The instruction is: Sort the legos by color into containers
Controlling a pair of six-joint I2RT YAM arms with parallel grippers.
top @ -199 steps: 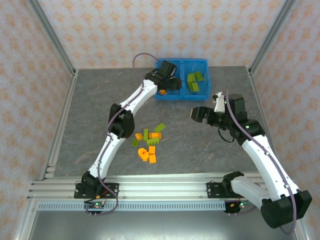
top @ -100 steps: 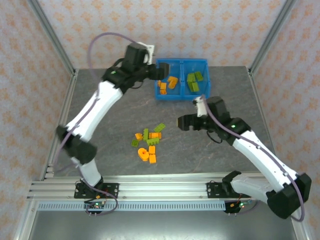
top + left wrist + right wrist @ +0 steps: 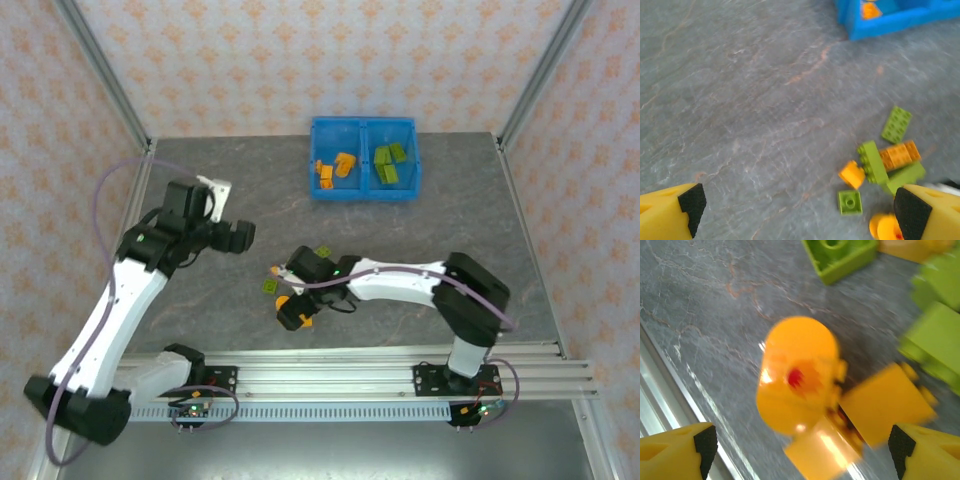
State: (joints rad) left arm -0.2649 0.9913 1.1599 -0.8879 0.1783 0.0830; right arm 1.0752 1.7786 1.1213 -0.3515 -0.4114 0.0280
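Right claw (image 3: 291, 310) spread open above the lego pile (image 3: 897, 155); left claw (image 3: 241, 237) open, empty, near that pile.

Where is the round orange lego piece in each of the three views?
Top external: round orange lego sits low, left of centre.
Left wrist: it lies at the bottom edge, right side.
Right wrist: it lies in the middle.
Shared landmark: small green square lego beside it.
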